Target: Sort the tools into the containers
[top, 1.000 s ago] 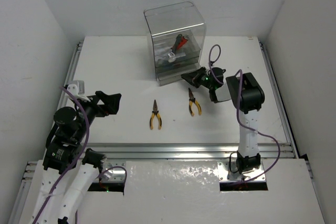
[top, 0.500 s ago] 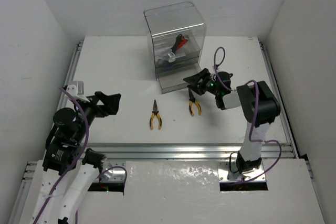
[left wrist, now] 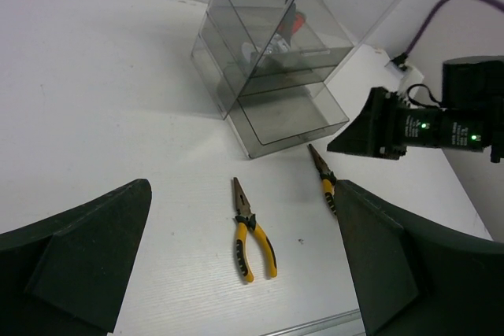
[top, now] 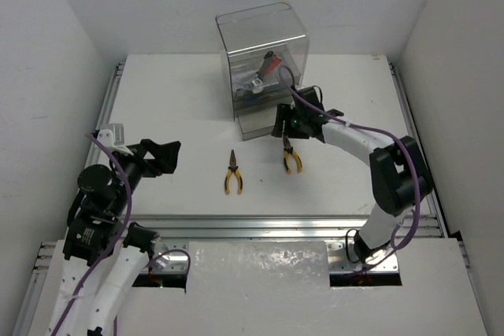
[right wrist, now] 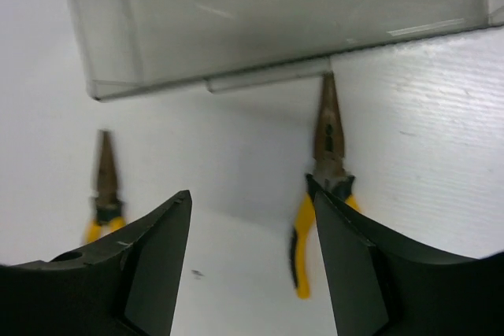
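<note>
The containers (top: 264, 68), a smoky clear unit of stacked trays, stand at the back of the table and hold a red-handled wrench (top: 270, 62) with other tools. Two yellow-handled pliers lie in front of it, one (top: 233, 172) left and one (top: 291, 155) right. My right gripper (top: 290, 121) hangs open and empty just above the right pliers (right wrist: 327, 155), close to the containers' front edge (right wrist: 260, 76); its right finger (right wrist: 370, 273) covers part of the handles. My left gripper (left wrist: 244, 190) is wide open and empty, well back from the left pliers (left wrist: 252, 234).
White walls enclose the table on three sides. A metal rail (top: 276, 224) runs along the near edge, in front of the arm bases. The right arm's purple cable (top: 358, 127) loops above the table to the right of the containers.
My right arm has moved toward the near edge, bringing its gripper slightly up in front of the containers over the right pliers, and its jaws have opened. The left arm has stayed still.
</note>
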{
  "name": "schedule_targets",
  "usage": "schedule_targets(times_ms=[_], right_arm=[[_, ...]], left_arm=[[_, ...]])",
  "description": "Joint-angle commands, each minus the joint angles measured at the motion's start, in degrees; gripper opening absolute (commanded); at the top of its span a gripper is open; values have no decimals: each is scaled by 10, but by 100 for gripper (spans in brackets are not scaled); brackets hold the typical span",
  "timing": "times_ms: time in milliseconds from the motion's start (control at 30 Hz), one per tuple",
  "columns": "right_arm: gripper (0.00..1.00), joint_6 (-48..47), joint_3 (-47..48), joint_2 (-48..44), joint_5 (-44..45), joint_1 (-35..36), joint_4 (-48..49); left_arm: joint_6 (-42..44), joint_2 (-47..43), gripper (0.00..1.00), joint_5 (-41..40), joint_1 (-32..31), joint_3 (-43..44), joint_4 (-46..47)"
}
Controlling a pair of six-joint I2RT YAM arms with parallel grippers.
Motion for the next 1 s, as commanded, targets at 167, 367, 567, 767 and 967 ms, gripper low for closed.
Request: schedule_targets(times_ms=[167,367,567,767,967], right_arm=[[61,-147,89,99,126,34,-156],[60,-171,109,153,111,33,-127],[47,-181,134,203,87,33,-135],[18,-163,82,170,83,38,-120],[0,-147,5,70,90,67,-97]], left_arm=[[0,-16,100,3,-5,0,24],[-1,-21,100,3,-6,-1,25],[-1,-26,100,1,-6,-1,24],[-1,-28,100,2,-6,-1,25],[-1,-28,100,0,-6,-1,24]])
